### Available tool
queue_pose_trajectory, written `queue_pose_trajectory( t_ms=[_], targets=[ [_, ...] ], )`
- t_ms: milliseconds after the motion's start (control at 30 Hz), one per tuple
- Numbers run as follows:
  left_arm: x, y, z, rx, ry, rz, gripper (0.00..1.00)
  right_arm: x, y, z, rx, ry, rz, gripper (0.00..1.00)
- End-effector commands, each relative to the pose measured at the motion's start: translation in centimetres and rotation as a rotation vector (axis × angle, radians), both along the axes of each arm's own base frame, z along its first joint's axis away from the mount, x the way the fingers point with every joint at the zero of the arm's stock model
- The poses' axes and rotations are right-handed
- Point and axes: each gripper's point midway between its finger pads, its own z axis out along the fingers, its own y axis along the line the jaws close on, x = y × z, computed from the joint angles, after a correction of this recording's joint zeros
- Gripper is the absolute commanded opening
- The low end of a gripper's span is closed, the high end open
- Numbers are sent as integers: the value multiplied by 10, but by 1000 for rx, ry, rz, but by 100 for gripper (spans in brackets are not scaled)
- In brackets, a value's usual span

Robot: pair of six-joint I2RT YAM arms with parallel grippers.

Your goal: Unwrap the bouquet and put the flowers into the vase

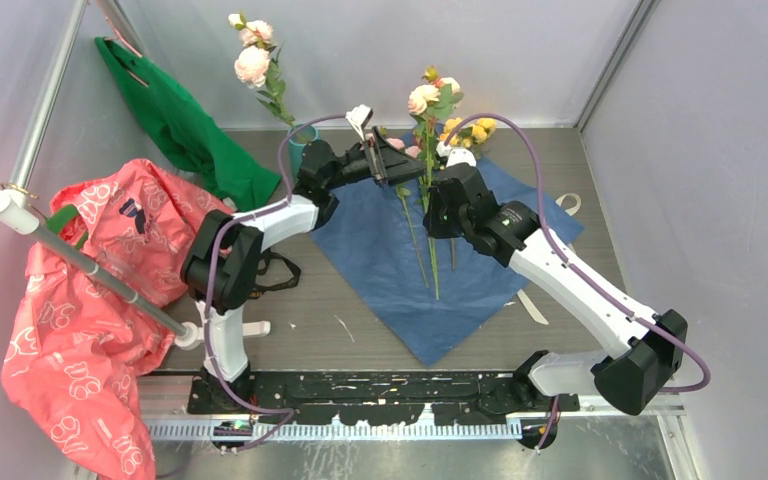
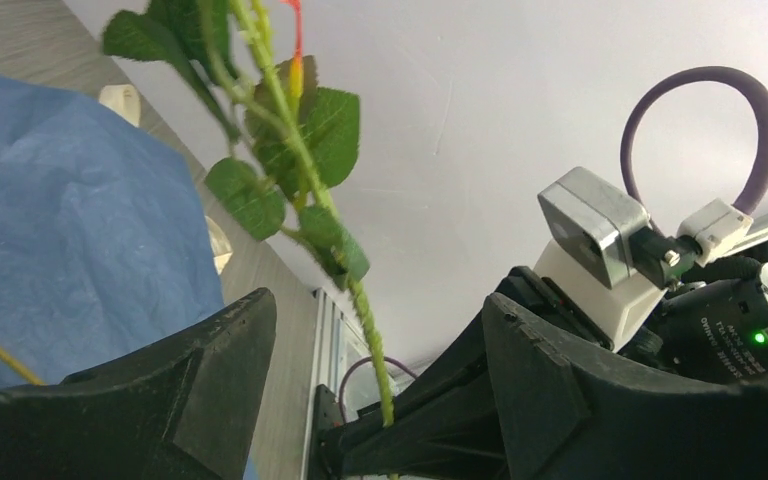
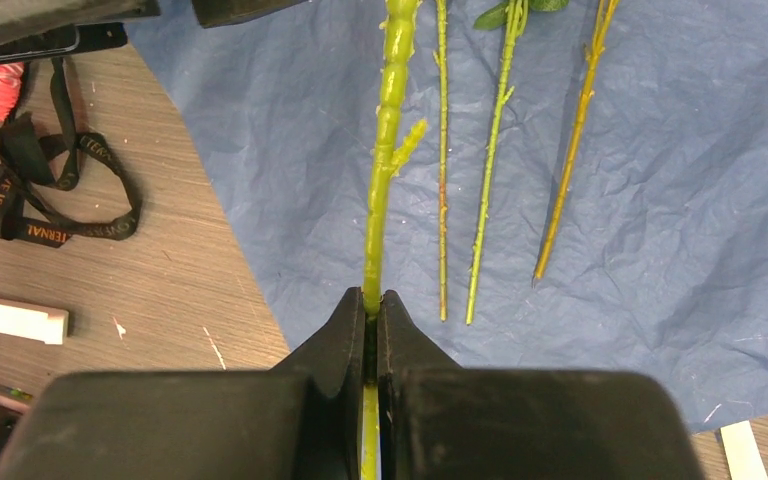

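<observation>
**One stem pinched upright, roses in the vase**

My right gripper (image 3: 372,303) is clamped tight on a green stem (image 3: 385,150), pinching it near its lower end. From overhead, that stem's pale pink head (image 1: 423,98) shows over the far half of the surface (image 1: 580,170).

My left gripper (image 2: 378,310) stands wide. Its fingers (image 2: 210,370) sit on either side of the leafy part of the same stem, and neither touches it as far as I can see.

The blue paper (image 1: 400,300) lies spread flat in the middle of the surface, one corner pointing to the near edge. Three more stems (image 3: 490,200) lie side by side on it, and yellow flower heads (image 1: 472,128) rest at its far corner.

The teal vase (image 1: 305,133) stands by the far edge, left of centre, with pink roses (image 1: 252,62) upright in it.

A green bag (image 1: 190,125) hangs at the far left corner, and a pink printed bag (image 1: 90,290) drapes along the left edge. A black strap (image 3: 50,190) lies on the surface just beside the paper's left side.
</observation>
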Motion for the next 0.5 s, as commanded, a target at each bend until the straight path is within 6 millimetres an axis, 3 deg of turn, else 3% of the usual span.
queue_pose_trajectory(
  t_ms=[0,67,167,200,300,333,467],
  targets=[
    [-19,-16,43,-75,-132,-70,76,-1,9,22,65,-51,15,1],
    [-18,-25,41,-71,-124,-82,72,-3,11,20,68,-46,17,1],
    [-15,-34,38,-71,-116,-92,59,-5,10,21,70,-52,10,1],
    [-14,-35,36,-71,-113,-93,50,-5,9,23,71,-56,8,1],
    [-12,-36,33,-68,-103,-92,9,-9,6,26,75,-62,6,1],
    [-12,-36,32,-68,-103,-91,1,-9,6,27,79,-63,8,1],
    [-13,-36,29,-53,-107,-89,0,-11,6,27,82,-65,12,1]
  ],
)
